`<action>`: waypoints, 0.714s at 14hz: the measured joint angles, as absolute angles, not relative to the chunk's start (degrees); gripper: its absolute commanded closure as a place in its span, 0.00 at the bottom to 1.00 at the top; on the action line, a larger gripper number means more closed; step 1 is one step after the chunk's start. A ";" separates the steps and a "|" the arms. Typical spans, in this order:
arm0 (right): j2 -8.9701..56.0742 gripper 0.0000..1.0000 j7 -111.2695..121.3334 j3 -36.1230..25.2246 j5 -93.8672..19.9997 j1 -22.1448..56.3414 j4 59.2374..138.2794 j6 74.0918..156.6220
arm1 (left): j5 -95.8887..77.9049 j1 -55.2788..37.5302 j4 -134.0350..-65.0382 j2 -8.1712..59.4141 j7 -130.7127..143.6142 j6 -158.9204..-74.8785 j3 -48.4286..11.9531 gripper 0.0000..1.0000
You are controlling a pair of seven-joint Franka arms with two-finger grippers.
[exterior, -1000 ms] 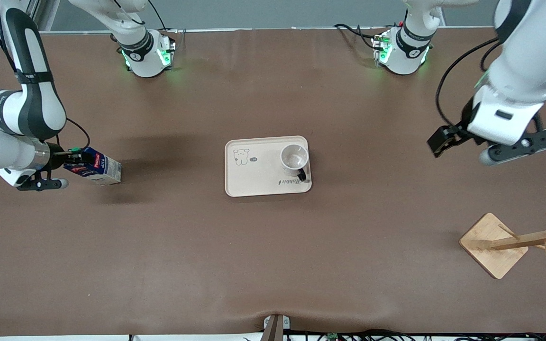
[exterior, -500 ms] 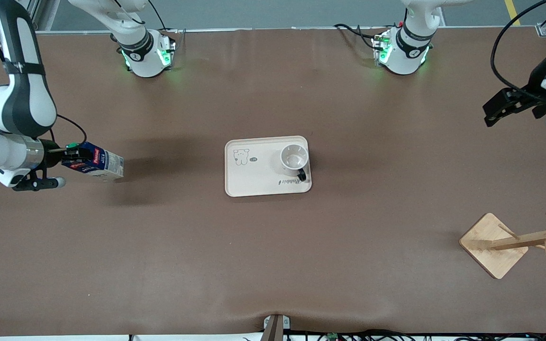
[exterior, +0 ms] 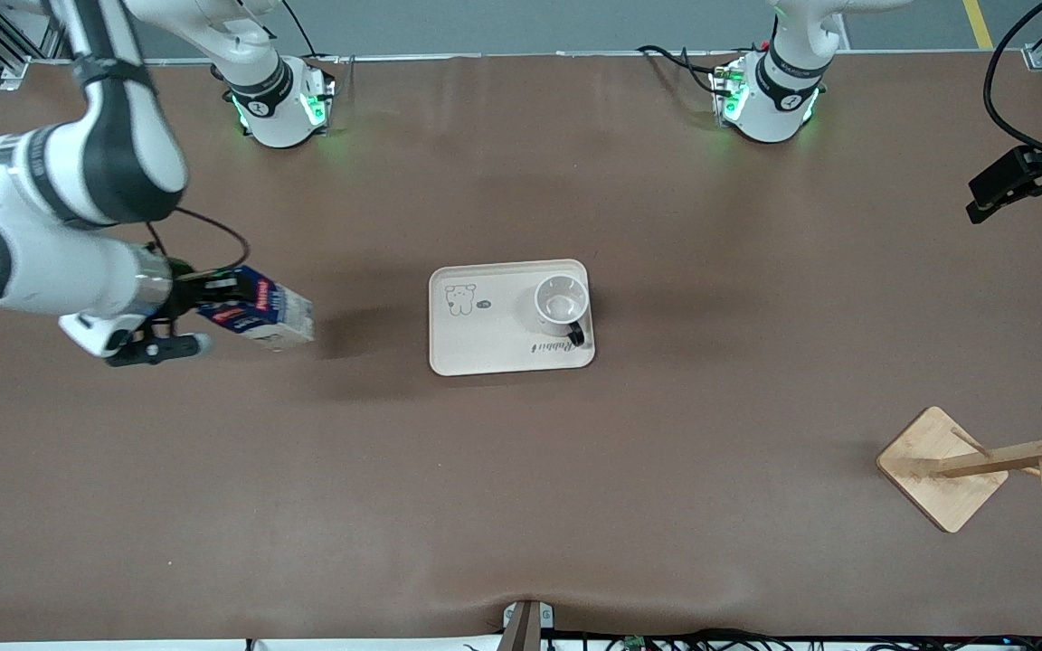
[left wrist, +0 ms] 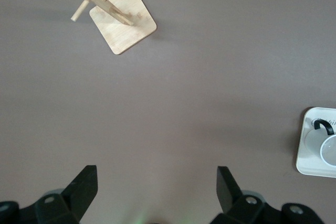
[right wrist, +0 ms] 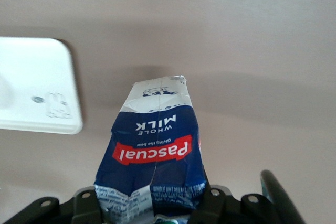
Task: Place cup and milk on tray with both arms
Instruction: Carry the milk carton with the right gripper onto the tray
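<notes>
The right gripper (exterior: 200,297) is clamped on the milk (exterior: 259,312), seemingly lifted above the table (exterior: 521,506), ready for carrying to the tray (exterior: 476,348). The cup (exterior: 561,303) sits on the tray, so the left gripper (left wrist: 157,192) waits open over bare table at its own end.

The counter (exterior: 521,488) wears a matt brown covering, smooth but faintly rippled. The tray (exterior: 485,339) looks like cream plastic with a soft sheen; the cup (exterior: 561,303) on it is glossy white — ceramic by its look. The milk (right wrist: 155,150) is printed paperboard, slightly creased and shiny. The rack (exterior: 942,468) is pale, unvarnished-looking wood — grain visible.
</notes>
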State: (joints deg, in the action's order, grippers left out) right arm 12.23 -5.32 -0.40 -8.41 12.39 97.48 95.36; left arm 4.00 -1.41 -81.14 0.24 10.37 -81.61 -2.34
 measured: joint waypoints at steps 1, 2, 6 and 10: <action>12.53 1.00 -10.51 -0.30 -8.57 16.33 96.01 95.47 | 3.99 -1.42 -81.41 0.00 10.37 -81.61 -2.32 0.00; 13.22 1.00 -15.63 -0.21 -8.89 20.10 94.41 95.64 | 3.99 -1.44 -81.50 -0.12 10.37 -81.61 -2.32 0.00; 19.27 0.95 -32.77 -0.17 -9.65 31.80 89.27 99.11 | 3.66 -1.49 -81.60 -0.28 10.37 -81.98 -2.32 0.00; 24.42 0.95 -40.27 -0.29 -9.65 36.45 89.01 103.78 | 2.97 -1.84 -82.17 -0.26 10.49 -84.00 -2.36 0.00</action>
